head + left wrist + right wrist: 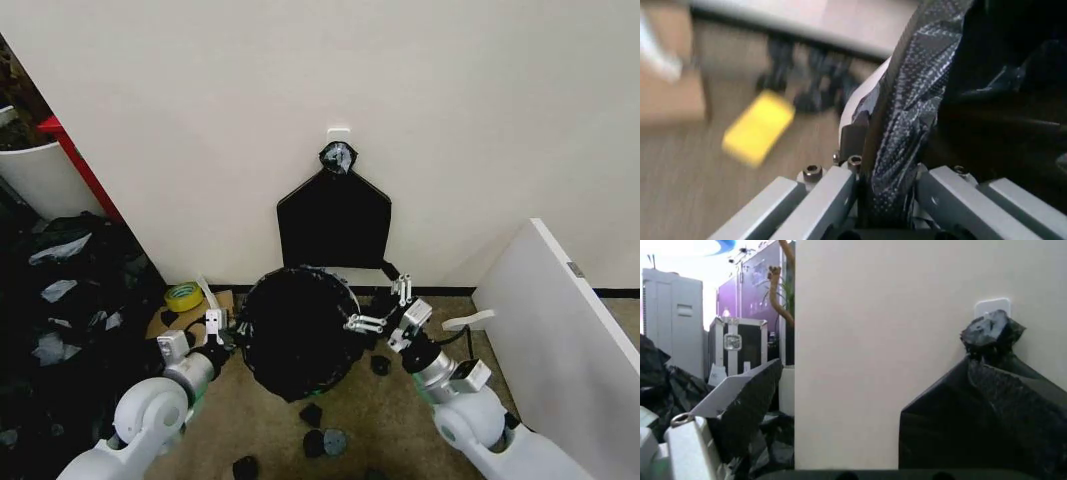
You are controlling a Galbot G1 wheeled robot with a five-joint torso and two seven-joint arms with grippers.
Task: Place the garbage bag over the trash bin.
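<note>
1. The garbage bag (pixel 298 330) sits at lower centre of the head view, its black mouth spread round and draped over the trash bin (pixel 341 283), of which only a pale sliver of rim shows at the bag's upper right.
2. The left gripper (pixel 228 331) is at the bag's left edge; in the left wrist view its fingers (pixel 823 195) are pinching a fold of the black film against the pale rim.
3. The right gripper (pixel 385 308) is at the bag's right edge. Its fingers look spread, one reaching to the film; whether they grip it I cannot tell.
4. The relation that counts: the bag's mouth lies between the two grippers, stretched left to right, and both arms are about equally near. The film probably needs to go down and outward over the rim.
5. Room for moving: the wall and the black house-shaped bundle (pixel 333 220) stand just behind the bin, a white panel (pixel 560 330) is at the right, and small black scraps (pixel 322 438) and a yellow tape roll (pixel 184 296) lie on the floor nearby. The frame's lower centre is the most open side.
</note>
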